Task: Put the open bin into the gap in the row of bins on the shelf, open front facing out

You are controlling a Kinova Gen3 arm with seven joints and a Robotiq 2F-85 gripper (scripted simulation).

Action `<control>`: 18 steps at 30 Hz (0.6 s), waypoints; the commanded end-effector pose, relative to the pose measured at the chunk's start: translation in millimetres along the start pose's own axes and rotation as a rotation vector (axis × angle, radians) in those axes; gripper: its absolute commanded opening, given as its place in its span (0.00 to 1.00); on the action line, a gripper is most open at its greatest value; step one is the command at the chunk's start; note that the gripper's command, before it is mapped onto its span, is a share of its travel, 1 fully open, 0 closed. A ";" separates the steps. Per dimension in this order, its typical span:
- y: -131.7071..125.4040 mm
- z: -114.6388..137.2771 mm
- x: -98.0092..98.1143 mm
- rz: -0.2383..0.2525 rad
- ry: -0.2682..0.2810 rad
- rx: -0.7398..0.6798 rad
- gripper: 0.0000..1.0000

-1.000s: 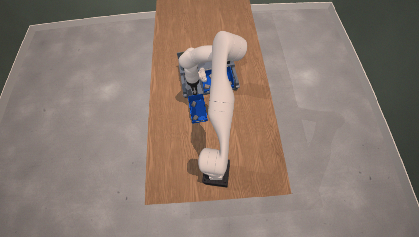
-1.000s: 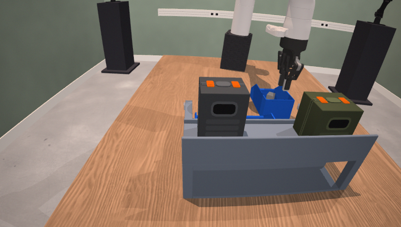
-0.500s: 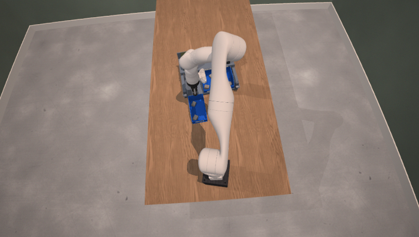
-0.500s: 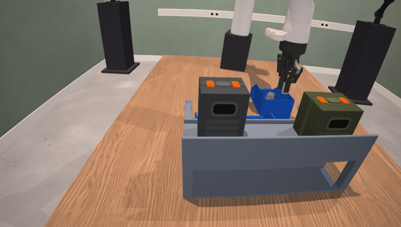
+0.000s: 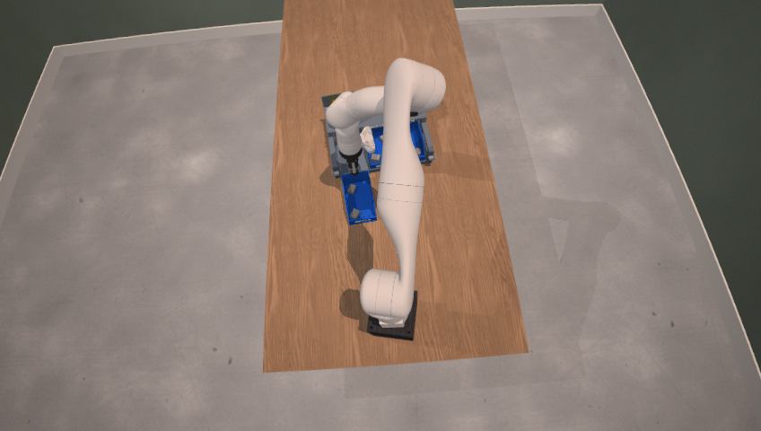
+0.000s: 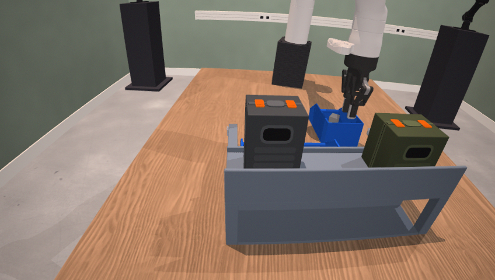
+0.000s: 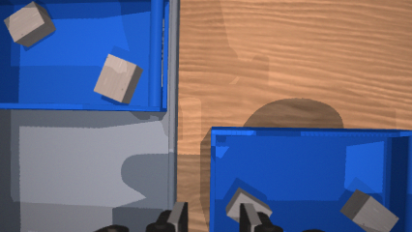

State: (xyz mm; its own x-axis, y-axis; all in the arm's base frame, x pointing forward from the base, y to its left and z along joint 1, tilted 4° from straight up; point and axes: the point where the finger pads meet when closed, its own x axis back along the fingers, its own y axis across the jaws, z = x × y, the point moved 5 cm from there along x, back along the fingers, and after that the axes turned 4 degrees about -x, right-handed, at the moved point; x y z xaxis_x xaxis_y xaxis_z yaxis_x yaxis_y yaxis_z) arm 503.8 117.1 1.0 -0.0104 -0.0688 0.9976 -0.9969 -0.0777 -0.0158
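Wooden table [image 5: 320, 299]: hand [image 7: 213, 219] straddles open bin's [image 7: 309, 169] back wall.

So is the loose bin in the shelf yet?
No. The bin sits on the table, outside the shelf.

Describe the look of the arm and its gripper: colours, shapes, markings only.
The arm is smooth cream-white, built of rounded tubular links with bulbous joints and thin dark seam lines, rising from a square black base plate. A lumpy white bracket juts out at the wrist. The gripper is black, with linkage bars and two flat grey-faced fingers. No loose cables show.
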 end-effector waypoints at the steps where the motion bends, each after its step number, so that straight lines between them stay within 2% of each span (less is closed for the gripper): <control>1: -0.9 0.2 -1.1 0.003 0.000 0.000 0.39; 11: -0.9 0.2 -1.1 0.003 0.000 0.000 0.39; 18: -1.0 0.1 -11.1 0.003 0.000 0.000 0.39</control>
State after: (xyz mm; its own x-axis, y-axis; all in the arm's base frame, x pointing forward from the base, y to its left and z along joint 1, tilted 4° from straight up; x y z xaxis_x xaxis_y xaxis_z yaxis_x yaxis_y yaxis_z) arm 504.1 117.7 -10.0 -0.0106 -0.0684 0.9976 -0.9969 -0.0774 -0.0159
